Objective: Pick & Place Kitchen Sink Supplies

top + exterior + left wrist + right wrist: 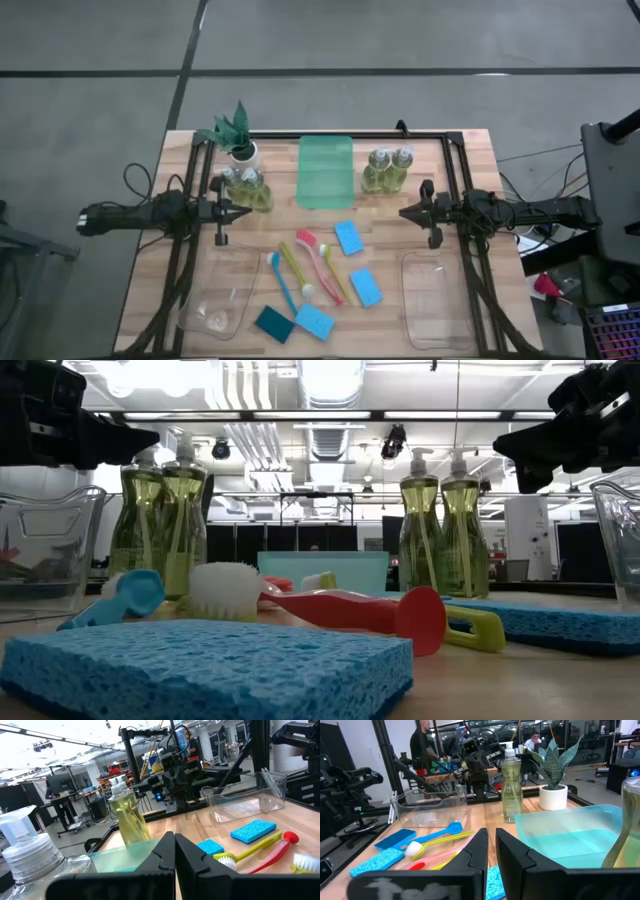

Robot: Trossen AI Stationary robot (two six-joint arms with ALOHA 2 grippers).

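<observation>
Two pairs of clear pump bottles of yellow-green soap stand upright, one pair [248, 188] by the plant, the other [388, 170] right of the green tray. Three blue sponges [348, 237] [365, 286] [315, 321] and a teal one [274, 323] lie flat. Blue [283, 283], yellow [297, 268] and pink-red [320, 262] brushes lie mid-table. My left gripper [247, 210] hovers shut beside the left bottles. My right gripper [402, 211] hovers below the right bottles, its fingers together but for a narrow slit [491, 832]. Neither touches anything.
A spiky plant in a white pot [238, 140] stands at the far left. A green tray [326, 171] lies at the far middle. Clear bins sit near left [220, 292] and near right [436, 298]. People show in the room beyond the table.
</observation>
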